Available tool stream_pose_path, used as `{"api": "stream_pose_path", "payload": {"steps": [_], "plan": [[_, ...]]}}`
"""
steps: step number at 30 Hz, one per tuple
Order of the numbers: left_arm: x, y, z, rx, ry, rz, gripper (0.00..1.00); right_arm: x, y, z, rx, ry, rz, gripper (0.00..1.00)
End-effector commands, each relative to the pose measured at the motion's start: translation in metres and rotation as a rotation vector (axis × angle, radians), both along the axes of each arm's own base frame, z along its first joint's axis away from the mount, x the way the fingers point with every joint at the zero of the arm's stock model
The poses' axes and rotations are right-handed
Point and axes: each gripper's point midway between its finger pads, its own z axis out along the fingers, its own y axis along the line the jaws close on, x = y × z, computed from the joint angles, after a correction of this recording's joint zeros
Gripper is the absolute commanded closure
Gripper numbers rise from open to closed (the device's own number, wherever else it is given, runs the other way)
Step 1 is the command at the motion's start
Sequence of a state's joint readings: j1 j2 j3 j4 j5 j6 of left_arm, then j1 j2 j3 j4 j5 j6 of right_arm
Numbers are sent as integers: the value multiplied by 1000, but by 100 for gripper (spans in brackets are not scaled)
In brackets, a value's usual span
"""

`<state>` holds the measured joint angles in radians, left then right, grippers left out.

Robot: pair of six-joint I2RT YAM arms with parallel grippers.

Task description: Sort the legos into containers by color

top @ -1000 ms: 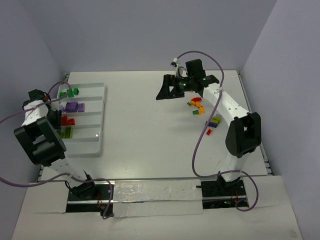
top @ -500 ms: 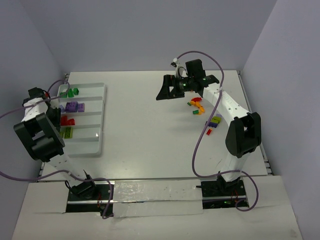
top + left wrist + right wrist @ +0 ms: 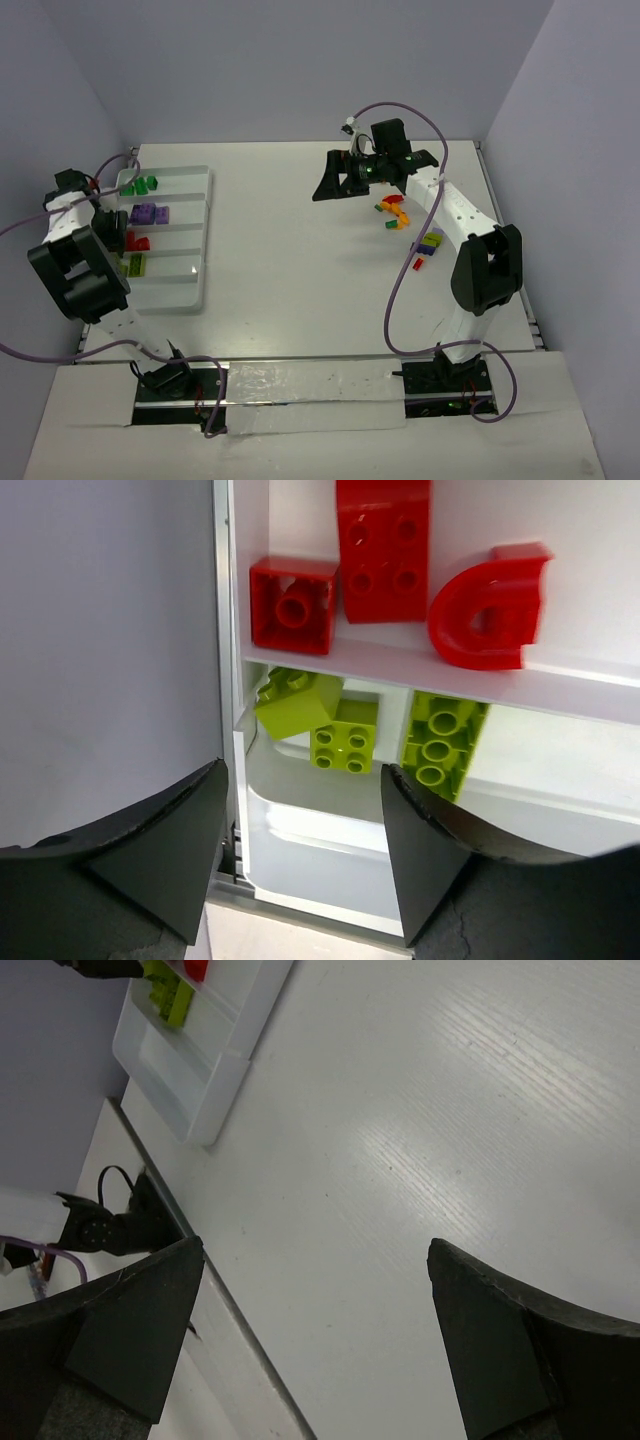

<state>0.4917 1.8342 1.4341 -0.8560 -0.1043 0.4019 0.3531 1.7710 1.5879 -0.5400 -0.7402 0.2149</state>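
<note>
Left gripper [image 3: 302, 776] jaws gaping, holding nothing, hovering above lime green plastic bricks [image 3: 345, 735] lying in white translucent ridged tray [image 3: 196, 232]; arm sitting slightly farther back than before. Right gripper [image 3: 315, 1248] staying wide apart above white table [image 3: 420, 1110].

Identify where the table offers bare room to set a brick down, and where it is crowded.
Free: the wide table middle between the tray and the loose legos; also the tray's nearest compartment. Crowded: the loose legos beside the right arm, and the tray's filled compartments.
</note>
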Motion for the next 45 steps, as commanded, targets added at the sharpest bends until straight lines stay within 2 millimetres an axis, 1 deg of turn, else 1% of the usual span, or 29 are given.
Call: {"api": "stream_pose_path", "payload": {"steps": [1, 2, 3, 4, 5, 6, 7, 8, 9, 10, 11, 13, 14, 15, 16, 17, 18, 19, 20, 21, 25, 29, 30, 32, 33, 36, 39, 41, 45], "plan": [[29, -16, 69, 45, -169, -75, 29, 8, -8, 24, -17, -104, -24, 0], [41, -35, 89, 38, -230, -123, 29, 9, -14, 24, -31, -120, -36, 0], [52, -56, 101, 16, -272, -177, 29, 12, -23, 22, -58, -136, -56, 0], [59, -76, 113, -3, -316, -224, 29, 15, -30, 20, -83, -148, -74, 0], [66, -102, 125, -33, -360, -279, 30, 18, -40, 16, -118, -153, -96, 0], [72, -132, 132, -74, -393, -339, 30, 21, -51, 11, -156, -149, -120, 1], [76, -153, 135, -107, -414, -381, 30, 21, -57, 7, -182, -141, -132, 1], [81, -174, 143, -134, -456, -416, 31, 25, -69, 2, -218, -148, -145, 3], [84, -197, 147, -174, -482, -444, 31, 26, -79, -3, -253, -146, -159, 6], [86, -229, 149, -225, -503, -506, 32, 26, -90, -10, -302, -142, -174, 8], [87, -264, 149, -300, -527, -564, 32, 22, -112, -26, -397, -135, -188, 11], [83, -293, 145, -365, -521, -614, 33, 22, -133, -34, -484, -156, -198, 14], [82, -311, 139, -383, -516, -644, 33, 19, -152, -46, -560, -136, -209, 16], [82, -324, 134, -390, -511, -667, 33, 13, -168, -59, -627, -106, -214, 19], [82, -334, 129, -390, -503, -687, 33, 9, -177, -66, -653, -80, -216, 21], [81, -343, 123, -377, -491, -705, 34, 6, -192, -76, -706, -57, -217, 24], [81, -347, 117, -361, -483, -711, 34, 3, -200, -82, -732, -44, -216, 25], [79, -356, 115, -361, -478, -732, 34, -3, -207, -90, -757, -21, -207, 26], [78, -356, 113, -362, -476, -734, 34, -3, -212, -91, -768, -27, -200, 26], [75, -364, 108, -369, -467, -751, 34, -8, -226, -98, -822, -23, -194, 28], [70, -370, 95, -383, -439, -759, 34, -6, -269, -106, -919, 8, -247, 28], [69, -373, 92, -390, -430, -759, 34, -1, -306, -113, -936, 125, -358, 29], [69, -373, 92, -390, -432, -758, 34, -4, -312, -118, -929, 167, -380, 29], [69, -374, 91, -389, -429, -757, 34, -3, -323, -123, -902, 236, -447, 29], [69, -374, 90, -389, -425, -757, 34, -3, -326, -126, -893, 265, -475, 28], [69, -374, 86, -387, -417, -757, 34, -2, -328, -136, -869, 326, -528, 28], [68, -374, 84, -385, -409, -757, 34, 3, -328, -141, -856, 356, -560, 30], [68, -372, 84, -377, -410, -756, 34, 8, -321, -150, -813, 395, -567, 33], [67, -370, 81, -366, -408, -753, 34, 15, -320, -153, -765, 433, -590, 35]]}}
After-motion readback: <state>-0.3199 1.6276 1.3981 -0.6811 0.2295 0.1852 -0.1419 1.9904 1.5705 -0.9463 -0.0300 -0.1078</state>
